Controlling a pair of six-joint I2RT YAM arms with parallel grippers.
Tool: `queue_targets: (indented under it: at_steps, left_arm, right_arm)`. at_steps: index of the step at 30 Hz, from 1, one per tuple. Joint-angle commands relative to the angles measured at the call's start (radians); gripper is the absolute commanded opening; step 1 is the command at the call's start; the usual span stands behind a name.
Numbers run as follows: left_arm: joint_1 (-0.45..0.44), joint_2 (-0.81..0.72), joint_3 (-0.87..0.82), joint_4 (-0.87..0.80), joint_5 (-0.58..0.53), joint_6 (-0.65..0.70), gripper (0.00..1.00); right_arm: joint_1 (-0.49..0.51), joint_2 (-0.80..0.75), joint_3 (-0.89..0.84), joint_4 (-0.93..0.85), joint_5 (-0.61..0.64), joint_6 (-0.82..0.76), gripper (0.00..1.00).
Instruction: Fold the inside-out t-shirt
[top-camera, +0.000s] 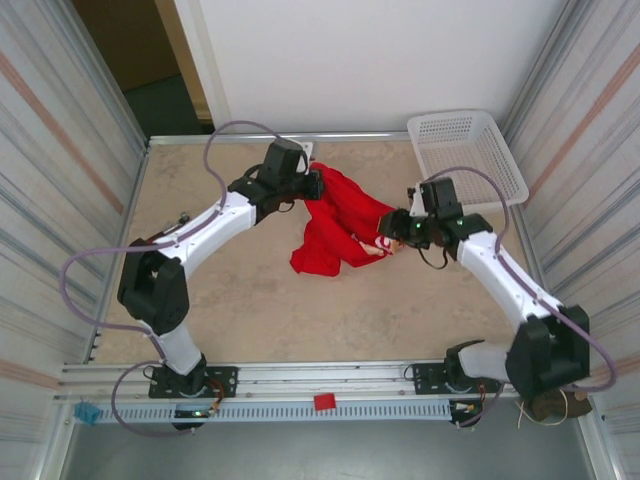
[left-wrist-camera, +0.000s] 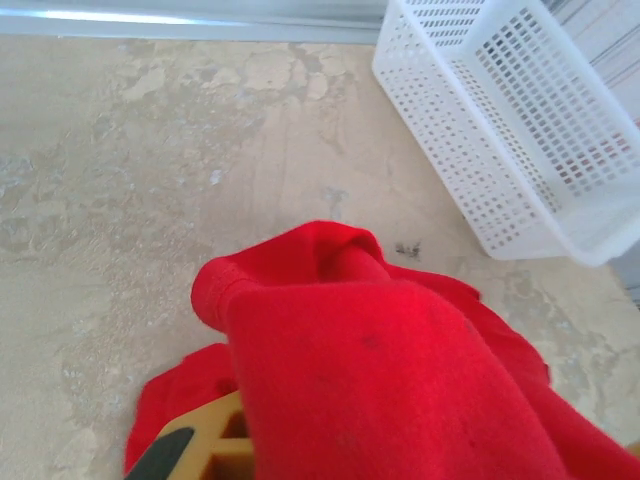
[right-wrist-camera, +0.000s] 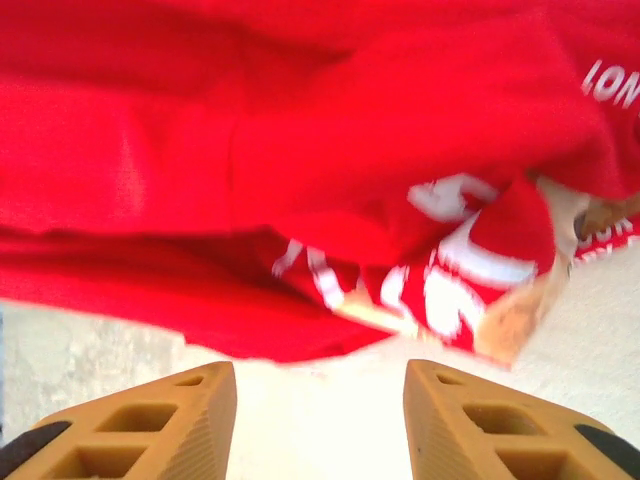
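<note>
The inside-out t-shirt (top-camera: 335, 225) hangs from the left gripper (top-camera: 315, 183), at its far end, and the right gripper (top-camera: 385, 235) is at its right. The basket (top-camera: 465, 150) is set in the far right corner.

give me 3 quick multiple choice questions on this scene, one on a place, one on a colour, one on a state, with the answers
1. Where on the table does the white basket stand?
A. far right corner
B. near left corner
C. centre

2. What colour is the lettering on the red t-shirt?
A. black
B. white
C. blue

3. How is the right gripper?
A. shut on the basket
B. shut on nothing
C. open, nothing held

Answers:
1 A: the top view shows it in the far right corner.
2 B: the right wrist view shows white letters on red cloth.
3 C: its jaws stand apart with bare table between them, the cloth hanging beyond.
</note>
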Motion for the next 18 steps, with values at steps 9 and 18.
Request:
queue_targets:
  at_steps: [9,18]
  left_arm:
    - [-0.051,-0.009,0.190,-0.217,0.042,0.072,0.00]
    - [-0.078,0.015,0.349,-0.276,0.122,0.032,0.00]
  right_arm:
    - [0.237,0.161,0.001,0.453,0.132,0.037,0.06]
    - [0.215,0.537,0.118,0.699,0.205,0.140,0.33]
